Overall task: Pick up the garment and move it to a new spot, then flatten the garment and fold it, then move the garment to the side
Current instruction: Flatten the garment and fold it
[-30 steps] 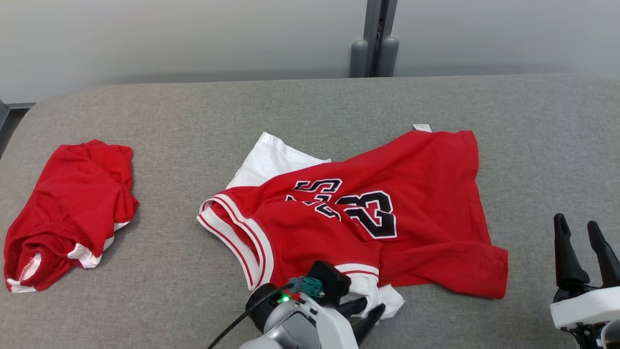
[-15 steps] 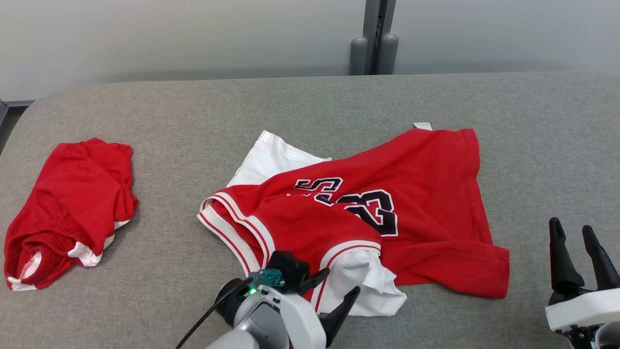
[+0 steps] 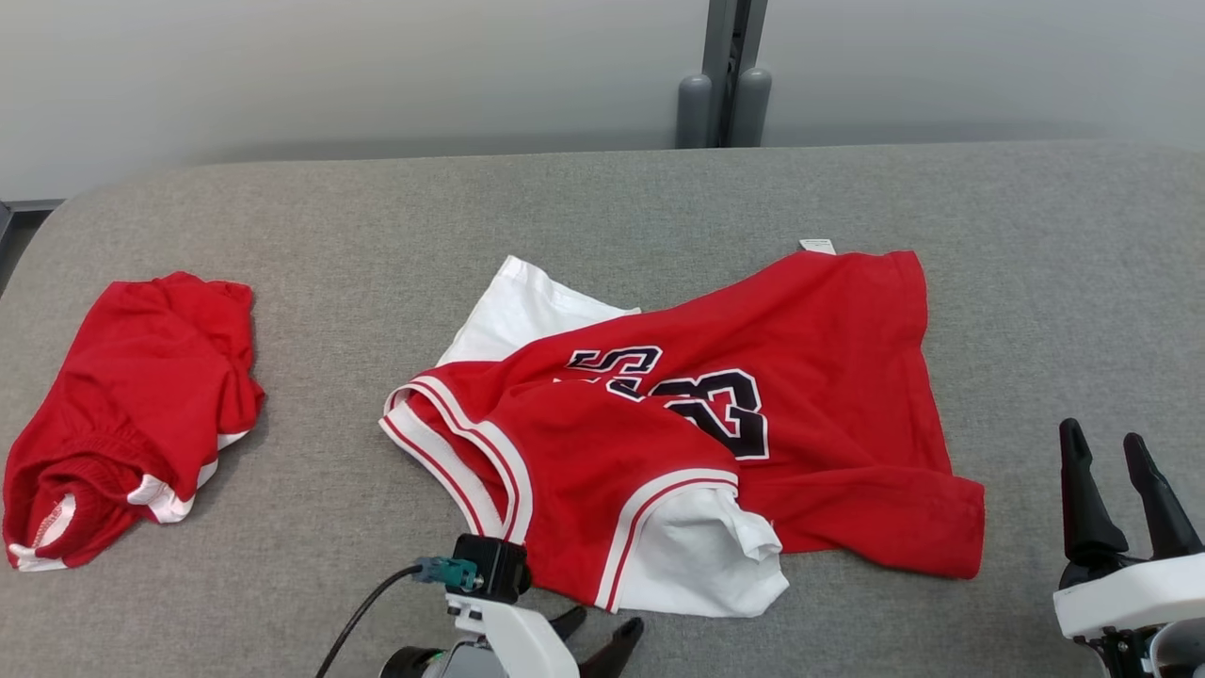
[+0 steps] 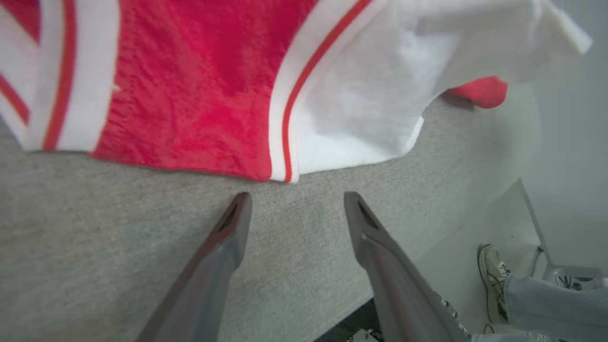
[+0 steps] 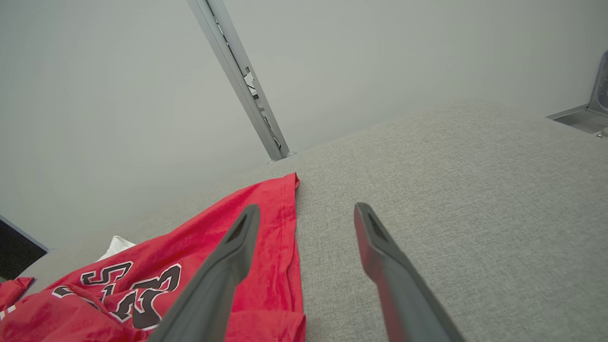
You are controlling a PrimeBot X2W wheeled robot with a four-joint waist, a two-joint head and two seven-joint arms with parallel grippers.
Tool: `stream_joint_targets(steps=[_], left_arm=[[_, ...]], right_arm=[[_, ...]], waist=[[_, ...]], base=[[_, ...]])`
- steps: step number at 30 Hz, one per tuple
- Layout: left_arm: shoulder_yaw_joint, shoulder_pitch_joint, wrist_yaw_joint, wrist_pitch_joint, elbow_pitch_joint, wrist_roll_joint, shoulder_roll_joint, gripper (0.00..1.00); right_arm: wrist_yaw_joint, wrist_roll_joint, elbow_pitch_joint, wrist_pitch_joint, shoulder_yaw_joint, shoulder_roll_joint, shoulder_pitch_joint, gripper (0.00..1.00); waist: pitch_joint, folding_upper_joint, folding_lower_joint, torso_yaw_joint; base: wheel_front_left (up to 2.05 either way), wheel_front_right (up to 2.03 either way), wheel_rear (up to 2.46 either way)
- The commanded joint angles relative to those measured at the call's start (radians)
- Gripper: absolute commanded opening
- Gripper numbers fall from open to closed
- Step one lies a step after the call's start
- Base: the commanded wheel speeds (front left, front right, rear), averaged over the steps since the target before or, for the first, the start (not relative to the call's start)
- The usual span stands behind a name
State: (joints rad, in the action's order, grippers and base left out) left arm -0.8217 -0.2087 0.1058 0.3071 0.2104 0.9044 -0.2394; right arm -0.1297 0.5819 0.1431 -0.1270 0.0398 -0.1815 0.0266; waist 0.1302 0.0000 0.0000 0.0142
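Two garments are lying on the grey counter (image 3: pixel 602 217): one red jersey (image 3: pixel 828 377) with a dark 23 on it, and one crumpled red piece (image 3: pixel 141 395) with white trim. Two pairs of dark fingers are showing, and both pairs are standing apart, gripping nothing.

The left fingers (image 3: pixel 623 643) are hovering low over bare counter. The jersey is lying just beyond their tips, near but not touching. In the left wrist view a striped armhole edge and one white sleeve (image 4: pixel 361 104) are sitting straight ahead of the two tips. A second white sleeve (image 3: pixel 522 315) is poking out from the jersey's far side, well beyond those fingers. The crumpled red piece is resting well apart, off to the left of the left fingers.

The right fingers (image 3: pixel 1083 499) are pointing up over empty counter. The jersey's nearest red corner is lying off to their left, near but clear of them. One small white label (image 3: pixel 817 247) is sticking out at the jersey's far edge.

Past the counter's edge, to the right of the left fingers in the wrist view, one shoe (image 4: pixel 491 275) and a trouser leg of a person are showing.
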Motion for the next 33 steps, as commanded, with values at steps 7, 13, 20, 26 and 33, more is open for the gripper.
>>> stream_joint_targets(steps=[7, 13, 20, 26, 33], left_arm=[[0.087, -0.020, -0.025, -0.028, 0.126, 0.122, 0.080, 1.00], [0.133, -0.053, -0.042, -0.046, 0.212, 0.170, 0.112, 0.00], [0.143, -0.056, -0.061, -0.050, 0.195, 0.167, 0.077, 0.00], [0.183, -0.012, -0.014, 0.010, 0.072, 0.185, -0.043, 0.00], [0.228, 0.039, 0.037, 0.133, -0.058, 0.236, -0.202, 0.00]], right_arm=[[-0.002, 0.003, 0.005, -0.005, -0.002, -0.007, 0.007, 1.00], [-0.002, -0.002, 0.009, -0.007, -0.002, -0.006, 0.013, 1.00], [-0.002, -0.007, 0.016, -0.008, 0.006, -0.007, -0.003, 1.00], [-0.002, -0.009, 0.016, -0.005, 0.015, -0.006, -0.017, 1.00], [-0.002, -0.011, 0.015, 0.006, 0.014, -0.005, -0.020, 1.00]], waist=[[0.003, 0.0000, 0.0000, -0.027], [0.011, 0.0000, 0.0000, -0.033], [-0.002, 0.0000, 0.0000, -0.021], [-0.017, 0.0000, 0.0000, 0.001], [-0.021, 0.0000, 0.0000, 0.011]], base=[[0.00, 0.00, 0.00], [0.00, 0.00, 0.00], [0.00, 0.00, 0.00], [0.00, 0.00, 0.00], [0.00, 0.00, 0.00]])
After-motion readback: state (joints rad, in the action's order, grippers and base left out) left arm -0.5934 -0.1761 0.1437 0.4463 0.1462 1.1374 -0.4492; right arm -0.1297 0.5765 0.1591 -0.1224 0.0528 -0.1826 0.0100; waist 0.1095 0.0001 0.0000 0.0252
